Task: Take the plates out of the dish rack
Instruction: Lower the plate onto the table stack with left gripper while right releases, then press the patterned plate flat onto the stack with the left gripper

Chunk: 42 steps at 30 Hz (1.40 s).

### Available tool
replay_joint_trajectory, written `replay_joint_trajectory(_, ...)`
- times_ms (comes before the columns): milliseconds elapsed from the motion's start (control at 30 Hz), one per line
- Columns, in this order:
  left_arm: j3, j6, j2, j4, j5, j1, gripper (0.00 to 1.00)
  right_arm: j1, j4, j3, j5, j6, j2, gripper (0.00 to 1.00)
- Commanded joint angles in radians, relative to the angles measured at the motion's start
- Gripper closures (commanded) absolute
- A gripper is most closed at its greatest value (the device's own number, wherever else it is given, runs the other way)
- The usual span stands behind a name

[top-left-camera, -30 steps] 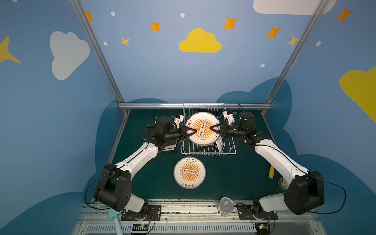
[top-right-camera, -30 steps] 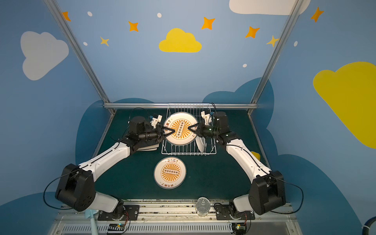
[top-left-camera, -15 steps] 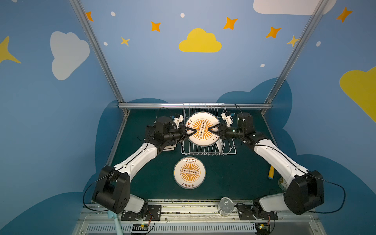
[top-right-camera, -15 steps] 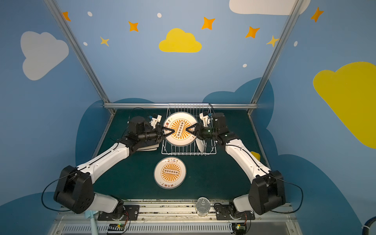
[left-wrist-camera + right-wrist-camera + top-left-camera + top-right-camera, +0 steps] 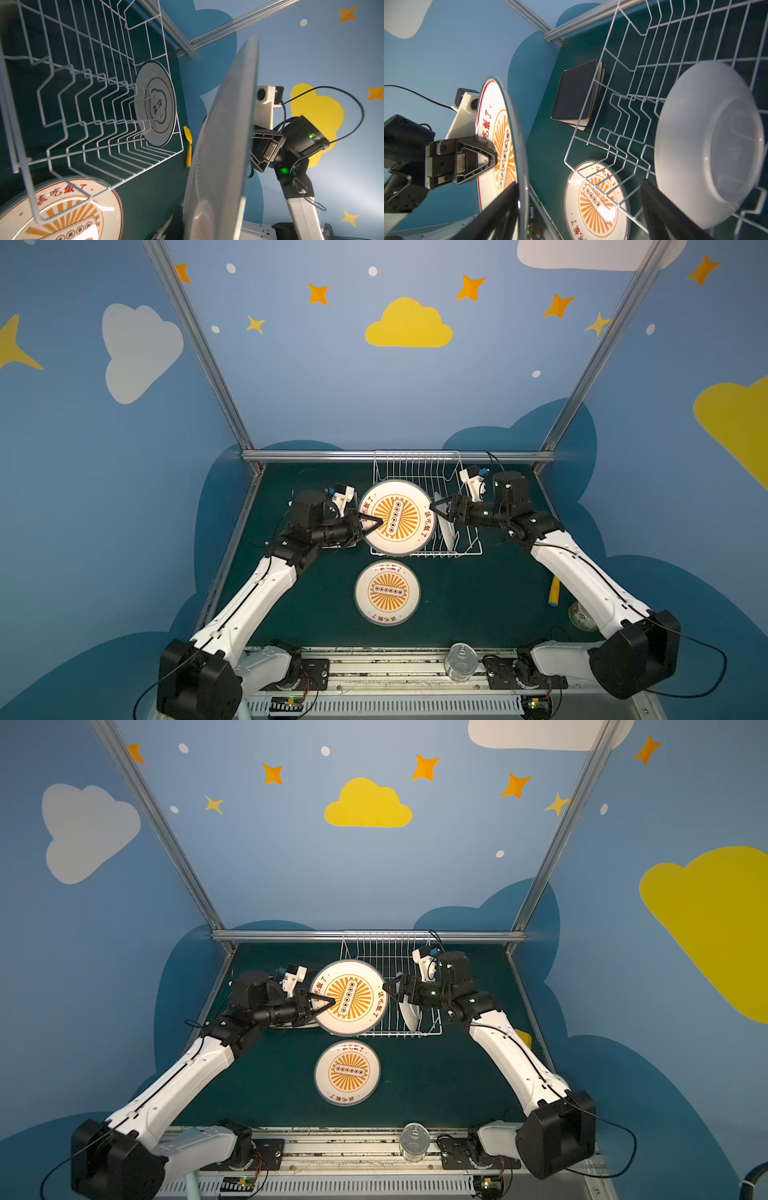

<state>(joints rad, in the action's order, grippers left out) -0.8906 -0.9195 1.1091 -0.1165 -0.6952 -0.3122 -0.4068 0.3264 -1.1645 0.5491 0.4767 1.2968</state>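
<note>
Blue walls painted with clouds and stars are closing in a dark green table (image 5: 478, 605). At the left of it, just beside the rack (image 5: 415, 464), the square plates (image 5: 575, 93) are lying stacked flat, a black one on top.

Next along, the left gripper (image 5: 374, 524) is pinching the left rim of the raised plate (image 5: 397, 517), one finger on the sunburst face and the other behind it. This round plate is hanging above the rack's near left corner, tipped steeply with its printed face toward the top views. In front of the rack the flat plate (image 5: 387, 592), a twin of it, is lying face up on the table.

At the raised plate's right rim the right gripper (image 5: 437, 513) is standing with its jaws spread wide. The rim is passing between them, close to one finger, and nothing is being squeezed. The left gripper alone seems to be carrying the plate.

Near the rack's right end the emblem plate (image 5: 158, 104) is standing upright in the prongs, the only one there. Further right a yellow thing (image 5: 555, 591) is lying on the table.

The plate is looking thin, stiff, smooth and probably light. A one-sided pinch may be letting it pivot or slip, and a drop could crack it. The rim is the best hold, gripped well in from the edge.
</note>
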Motion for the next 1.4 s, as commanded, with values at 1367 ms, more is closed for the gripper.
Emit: replay_joint_trajectory(1367, 0.638, -0.071, -0.388, -0.075, 0.033, 0.027, 0.97, -0.382, 0.078, 0.206, -0.364, -0.852, -0.196, 0.11)
